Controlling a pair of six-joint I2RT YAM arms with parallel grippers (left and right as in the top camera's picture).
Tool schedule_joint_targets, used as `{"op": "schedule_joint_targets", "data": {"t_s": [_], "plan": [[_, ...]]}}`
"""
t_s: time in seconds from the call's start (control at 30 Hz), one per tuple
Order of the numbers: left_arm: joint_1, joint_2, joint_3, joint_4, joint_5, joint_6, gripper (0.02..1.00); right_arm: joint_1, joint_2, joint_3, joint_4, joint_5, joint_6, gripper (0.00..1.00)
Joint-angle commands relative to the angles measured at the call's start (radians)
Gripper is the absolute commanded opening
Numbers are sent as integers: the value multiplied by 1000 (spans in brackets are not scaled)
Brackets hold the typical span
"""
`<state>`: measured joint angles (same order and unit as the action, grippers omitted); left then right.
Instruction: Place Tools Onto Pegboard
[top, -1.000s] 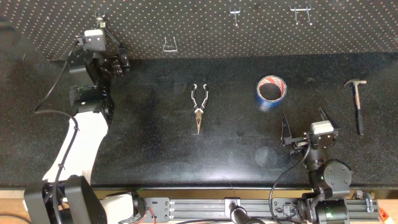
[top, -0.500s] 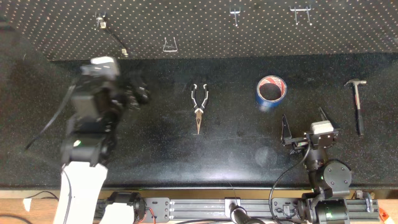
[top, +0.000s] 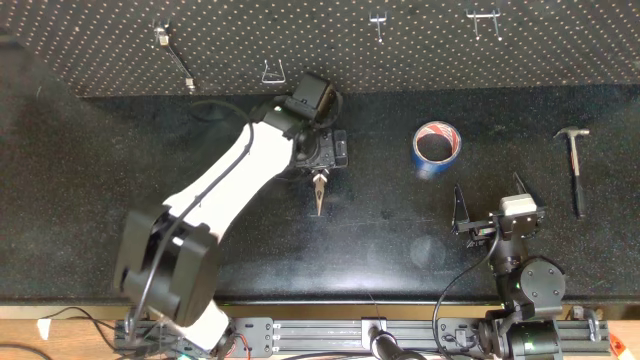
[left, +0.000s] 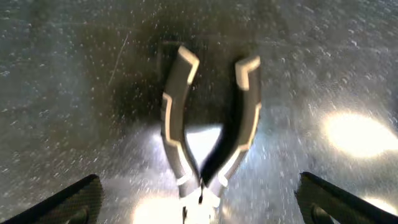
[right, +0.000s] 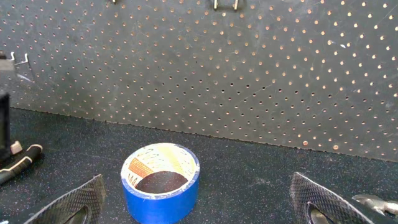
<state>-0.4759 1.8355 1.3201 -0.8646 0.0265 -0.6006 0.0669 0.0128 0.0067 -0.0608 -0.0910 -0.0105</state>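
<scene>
Black tabletop (top: 400, 230), left pincer (left: 202, 199) wide over pliers (left: 177, 124), tape (top: 437, 166) apart

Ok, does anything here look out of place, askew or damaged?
Nothing stands out. The pliers lie flat on the mat, handles spread, under the open left gripper. The tape roll sits on its flat side and the hammer lies flat. Neither shows any visible damage.

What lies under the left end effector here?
Under the open left end effector, cream-and-black-handled pliers lie flat on the speckled black tabletop, handles spread. From above, the end effector covers the handles, leaving the nose showing.
</scene>
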Motion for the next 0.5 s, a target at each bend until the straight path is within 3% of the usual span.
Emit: {"op": "schedule_joint_targets", "data": {"t_s": [0.03,0.17,0.5], "plan": [[4,78,50,12,-14,-76,996,6,-8,-3,-6,5,-14,967],[4,105,54,27,-31,-72,996,6,-8,-3,-6,5,-14,969],[4,158,73,42,-18,103,996,6,-8,-3,-6,5,-14,967]]}}
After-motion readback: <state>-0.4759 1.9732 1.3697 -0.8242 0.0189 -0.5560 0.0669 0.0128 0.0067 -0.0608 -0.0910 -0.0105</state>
